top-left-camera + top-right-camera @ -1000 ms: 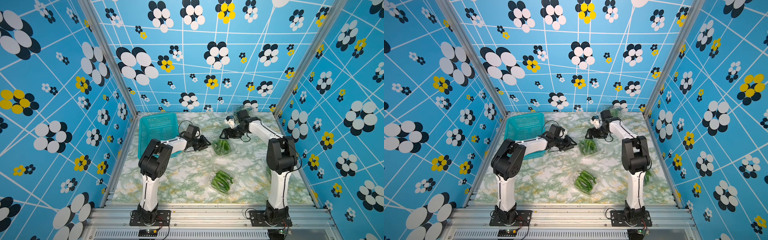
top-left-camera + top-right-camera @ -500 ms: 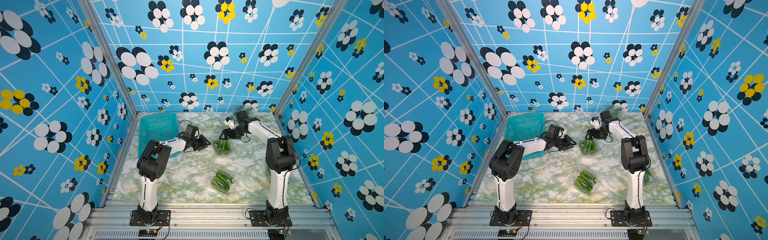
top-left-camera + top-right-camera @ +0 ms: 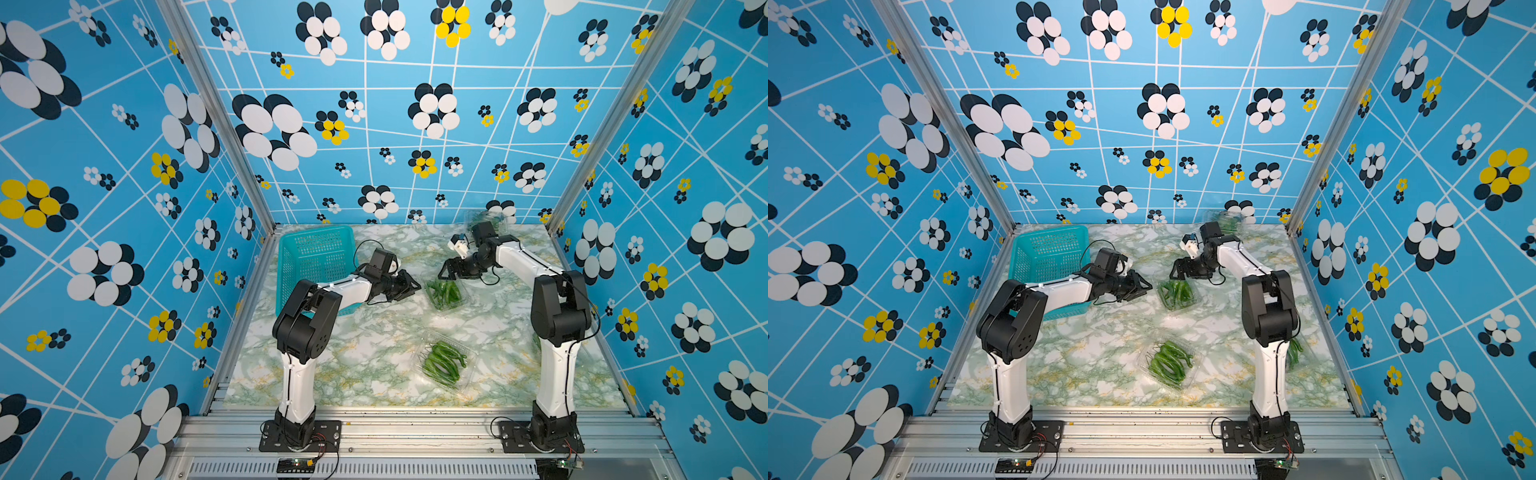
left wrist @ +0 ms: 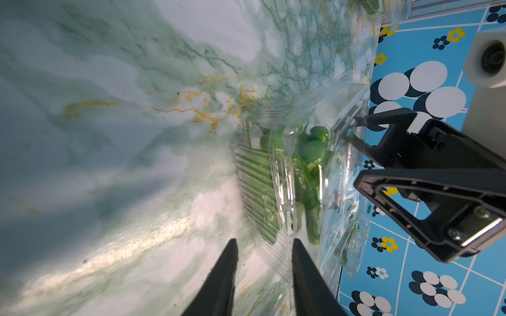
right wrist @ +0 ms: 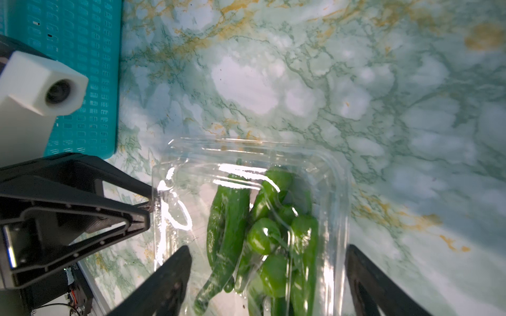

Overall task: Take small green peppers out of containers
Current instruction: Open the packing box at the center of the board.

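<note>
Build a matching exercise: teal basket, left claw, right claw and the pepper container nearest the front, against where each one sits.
Things:
1. teal basket
2. left claw
3. right claw
4. front pepper container

Places:
A. tips at the basket-side rim of the middle container
B. far left corner of the table
C. alone toward the front edge, no claw near it
D. jaws wide, over the middle container's far end

Pairs: 1-B, 2-A, 3-D, 4-C

Blue walls [image 3: 374, 124] with white grid lines and flower prints, green-veined marble tabletop [image 3: 374, 340], aluminium corner posts [image 3: 222, 124]
</note>
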Motion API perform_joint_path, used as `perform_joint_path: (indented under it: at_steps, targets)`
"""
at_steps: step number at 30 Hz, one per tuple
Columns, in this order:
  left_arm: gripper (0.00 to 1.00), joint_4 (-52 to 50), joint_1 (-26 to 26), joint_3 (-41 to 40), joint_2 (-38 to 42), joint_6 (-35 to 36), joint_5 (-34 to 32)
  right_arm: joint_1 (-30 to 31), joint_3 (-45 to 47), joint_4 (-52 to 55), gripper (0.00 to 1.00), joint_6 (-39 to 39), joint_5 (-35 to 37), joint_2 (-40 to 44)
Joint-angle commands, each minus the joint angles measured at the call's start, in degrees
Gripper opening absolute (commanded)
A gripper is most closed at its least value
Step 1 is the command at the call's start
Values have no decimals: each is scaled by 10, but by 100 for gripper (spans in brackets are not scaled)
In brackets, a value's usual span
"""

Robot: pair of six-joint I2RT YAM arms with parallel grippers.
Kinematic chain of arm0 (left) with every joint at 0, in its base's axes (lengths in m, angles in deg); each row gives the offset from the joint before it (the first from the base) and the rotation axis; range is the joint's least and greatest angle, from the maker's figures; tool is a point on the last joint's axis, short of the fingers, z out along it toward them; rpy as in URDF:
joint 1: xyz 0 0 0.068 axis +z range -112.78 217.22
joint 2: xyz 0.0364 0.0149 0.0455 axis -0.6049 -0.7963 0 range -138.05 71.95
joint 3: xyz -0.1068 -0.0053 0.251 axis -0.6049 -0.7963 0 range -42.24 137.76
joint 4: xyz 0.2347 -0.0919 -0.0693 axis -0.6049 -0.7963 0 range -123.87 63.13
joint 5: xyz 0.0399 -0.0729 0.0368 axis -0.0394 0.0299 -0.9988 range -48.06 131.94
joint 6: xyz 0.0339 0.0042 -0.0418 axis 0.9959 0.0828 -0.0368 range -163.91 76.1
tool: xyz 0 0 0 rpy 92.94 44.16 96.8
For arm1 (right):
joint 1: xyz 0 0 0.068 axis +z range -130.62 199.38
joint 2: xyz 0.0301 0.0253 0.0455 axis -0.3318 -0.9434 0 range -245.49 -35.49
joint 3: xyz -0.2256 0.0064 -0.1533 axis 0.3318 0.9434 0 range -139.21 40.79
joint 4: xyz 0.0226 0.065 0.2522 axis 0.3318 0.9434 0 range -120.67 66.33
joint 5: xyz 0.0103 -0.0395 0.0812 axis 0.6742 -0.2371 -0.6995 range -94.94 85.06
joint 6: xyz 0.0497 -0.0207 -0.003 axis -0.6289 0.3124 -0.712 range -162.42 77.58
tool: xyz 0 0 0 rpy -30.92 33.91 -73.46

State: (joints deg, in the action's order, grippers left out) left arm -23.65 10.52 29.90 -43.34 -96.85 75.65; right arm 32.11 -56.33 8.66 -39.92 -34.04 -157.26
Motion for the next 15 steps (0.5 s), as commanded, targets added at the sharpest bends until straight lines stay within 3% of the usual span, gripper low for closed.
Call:
perform_joint_path:
  at_steps: [1, 15]
  targets:
    - [36, -9, 2, 8, -5, 10, 4, 4, -15, -2, 89, -4, -14, -7]
    - [36, -12, -1, 24, -18, 8, 5, 4, -19, 1, 89, -3, -18, -7]
